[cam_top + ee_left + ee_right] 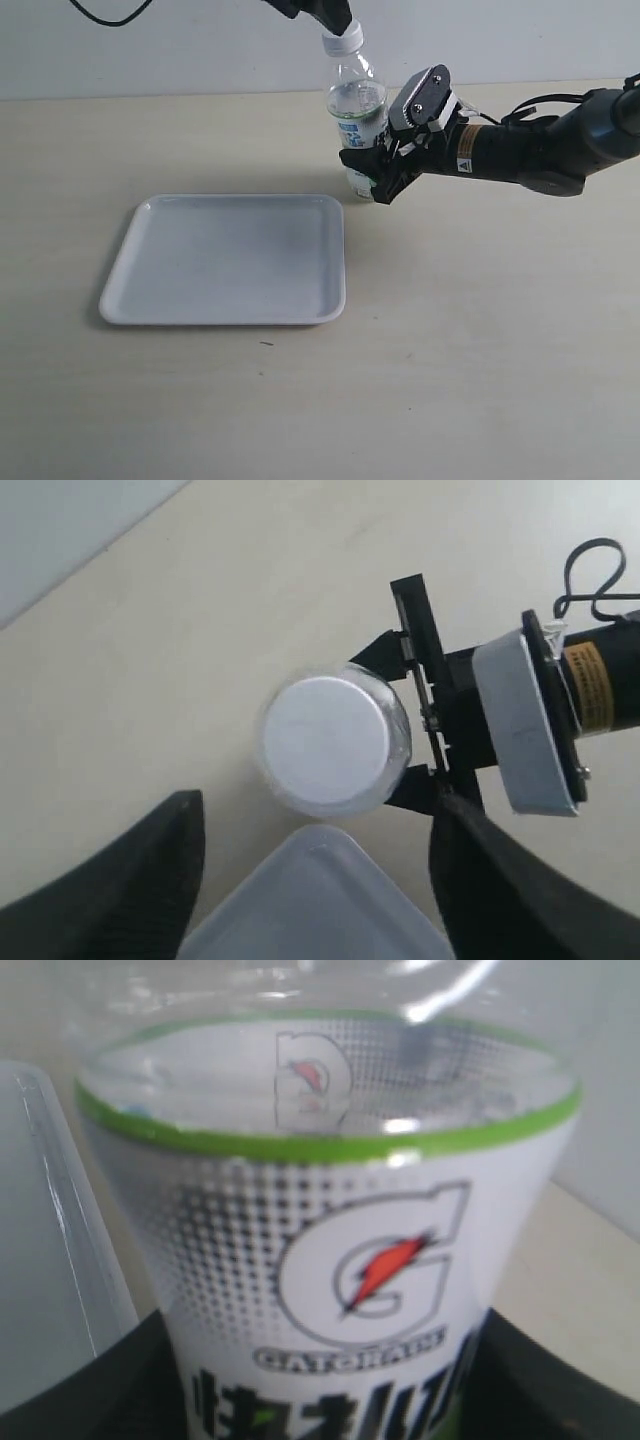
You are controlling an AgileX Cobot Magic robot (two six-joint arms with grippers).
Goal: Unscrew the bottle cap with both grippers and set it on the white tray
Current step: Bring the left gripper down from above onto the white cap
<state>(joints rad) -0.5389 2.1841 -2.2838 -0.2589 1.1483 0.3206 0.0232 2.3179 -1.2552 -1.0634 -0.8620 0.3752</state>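
- The white tray [225,260] is lying flat on the counter [480,330], left of the middle, with nothing on it.
- The left claw [338,24] is hanging over the bottle from above, near the counter's far edge. It is released: in the left wrist view its two dark fingers [130,880] are standing wide apart, one on each side of the cap and clear of it.
- The bottle cap [342,40] is sitting on the neck of the bottle [357,105], right under the left claw.
- The bottle is standing upright by the far edge, just beside the tray's far right corner.
- The right claw [374,172] is reaching in from the counter's right edge and is clenched on the bottle's lower, labelled part. In the right wrist view its dark fingers [90,1380] are pressing against both sides of the label.
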